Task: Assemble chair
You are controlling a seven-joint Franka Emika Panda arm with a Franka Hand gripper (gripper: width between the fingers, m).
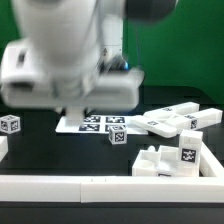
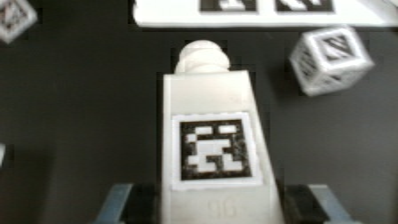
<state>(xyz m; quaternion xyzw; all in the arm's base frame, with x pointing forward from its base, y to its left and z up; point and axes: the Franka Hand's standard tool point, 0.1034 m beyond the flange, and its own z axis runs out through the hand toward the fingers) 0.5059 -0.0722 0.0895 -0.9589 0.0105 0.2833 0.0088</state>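
The fingers (image 2: 121,205) straddle the long tagged chair piece (image 2: 210,120), which runs straight out between them. They are pinching it, not merely flanking it. Best hold it square and centred, then lift clear of the cube (image 2: 329,60) ahead.

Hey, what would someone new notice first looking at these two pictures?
The big blurred white robot arm fills the upper exterior view, above loose white chair parts on the black table. In the wrist view, a long tagged white bar sits between the fingers of the pincer.
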